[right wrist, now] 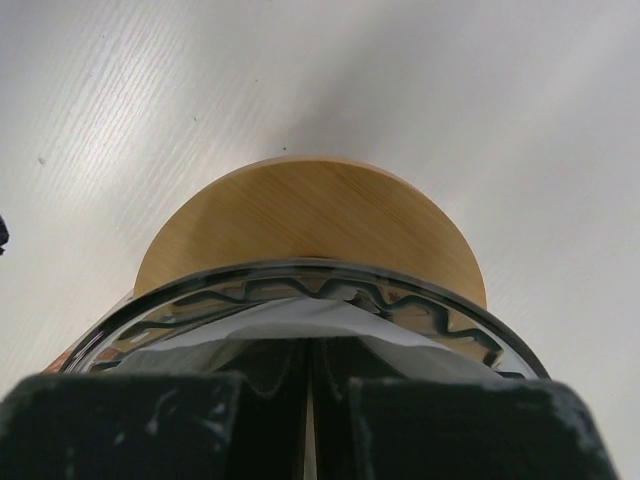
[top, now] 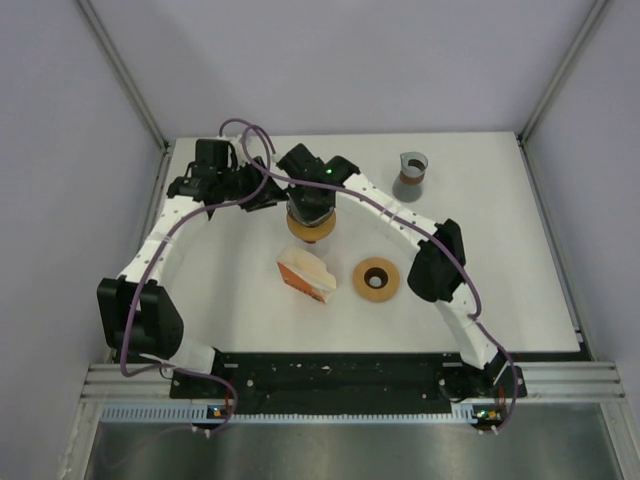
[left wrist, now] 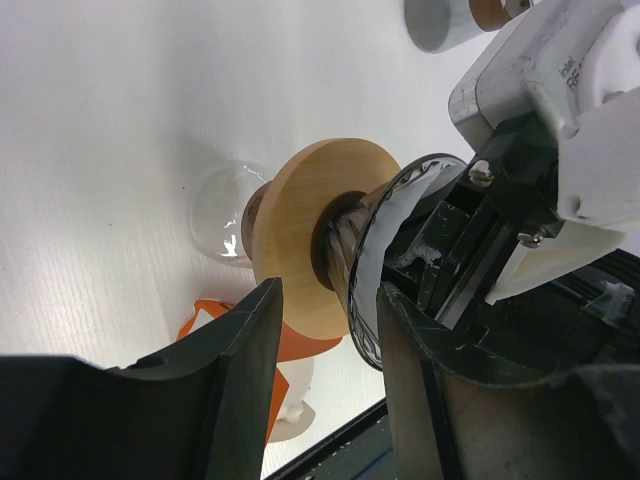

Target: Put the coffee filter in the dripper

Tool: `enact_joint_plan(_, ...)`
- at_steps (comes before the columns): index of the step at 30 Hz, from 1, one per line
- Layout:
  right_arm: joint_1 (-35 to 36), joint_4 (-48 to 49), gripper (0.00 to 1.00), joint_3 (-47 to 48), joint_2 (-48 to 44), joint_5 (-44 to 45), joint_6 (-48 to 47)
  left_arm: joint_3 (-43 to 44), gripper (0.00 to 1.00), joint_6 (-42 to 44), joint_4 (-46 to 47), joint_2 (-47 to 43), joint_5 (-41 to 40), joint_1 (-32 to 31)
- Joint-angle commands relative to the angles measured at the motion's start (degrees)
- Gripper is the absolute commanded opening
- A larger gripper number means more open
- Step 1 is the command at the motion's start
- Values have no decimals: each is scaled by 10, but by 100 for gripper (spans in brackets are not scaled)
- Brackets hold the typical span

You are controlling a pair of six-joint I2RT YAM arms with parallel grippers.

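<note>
The glass dripper with a round wooden collar stands at the table's middle back. A white coffee filter sits inside its ribbed glass cone; it also shows in the left wrist view. My right gripper reaches down into the cone, jaws nearly closed on the filter paper. My left gripper is right beside the dripper on its left, open, its fingers near the cone's rim.
An orange and white filter pack lies just in front of the dripper. A wooden ring lies to its right. A grey cup stands at the back right. A clear glass vessel sits under the collar.
</note>
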Motion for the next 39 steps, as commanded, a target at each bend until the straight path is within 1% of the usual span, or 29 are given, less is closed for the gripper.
enact_joint_plan(1, 2, -15, 0, 14, 43, -6, -11, 6, 49, 6, 37, 8, 5, -2)
enact_joint_plan(11, -9, -26, 0, 61, 67, -8, -18, 11, 52, 15, 34, 4, 3, -2)
enact_joint_plan(17, -10, -27, 0, 64, 63, -9, -18, 36, 57, 28, 29, -20, -13, 1)
enact_joint_plan(20, -10, -25, 0, 64, 62, -15, -18, 31, 59, 27, 31, -29, -4, 0)
enact_joint_plan(24, -11, -25, 0, 71, 60, -23, -14, 0, 59, 28, 50, -27, -10, -3)
enact_joint_plan(30, -10, -24, 0, 73, 47, -23, -12, -6, 50, 17, 59, 0, 11, -8)
enact_joint_plan(34, -11, -13, 0, 72, 23, -22, -11, -4, 33, 18, 52, 8, 4, -9)
enact_joint_plan(39, -10, 17, 0, 61, -24, 1, -13, -11, 30, 21, 53, -3, -14, -8)
